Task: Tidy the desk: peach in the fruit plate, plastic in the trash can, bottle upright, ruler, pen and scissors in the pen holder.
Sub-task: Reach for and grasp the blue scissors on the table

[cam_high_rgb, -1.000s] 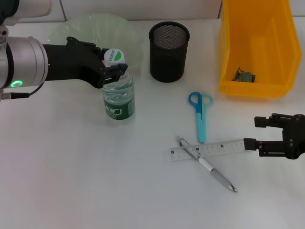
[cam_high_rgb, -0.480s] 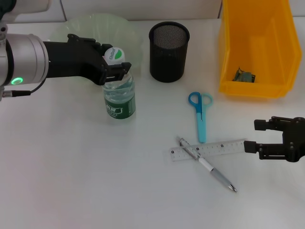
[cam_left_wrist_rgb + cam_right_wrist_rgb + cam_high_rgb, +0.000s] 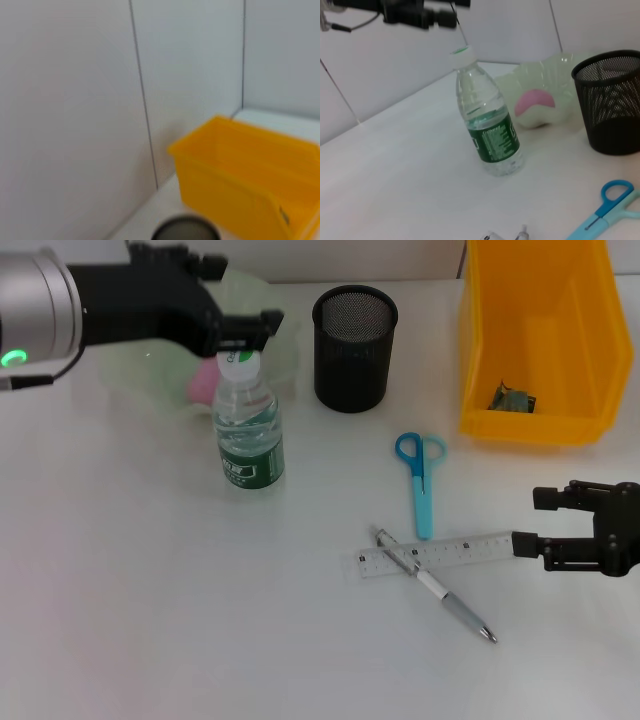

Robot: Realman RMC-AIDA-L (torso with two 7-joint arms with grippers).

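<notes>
Head view shows us the bottle (image 3: 247,420) standing upright on the table (image 3: 150,620), cap up, just in front of the fruit plate (image 3: 285,345). Our left gripper (image 3: 245,330) hangs above and a little behind the cap, fingers spread and clear of the bottle, so that part of the tidy-up looks done. The peach (image 3: 204,381) shows as a pink shape in the plate, partly behind the bottle; the right wrist view places it there as well.

The pen holder (image 3: 355,348) sits beside the plate and, as far as its mesh lets us see, is empty. The trash can (image 3: 540,340) at the far right holds a small crumpled scrap, probably the plastic (image 3: 512,400), though it is too small to be sure.

What remains lies in a cluster near our right side: the scissors (image 3: 421,480) flat with handles pointing toward the holder, the ruler (image 3: 440,553) below them, and the pen (image 3: 433,585) crossing over the ruler's left end. Our right gripper (image 3: 530,522) rests low with its fingers parted, the lower one just at the ruler's right end, which suggests the ruler is next.
</notes>
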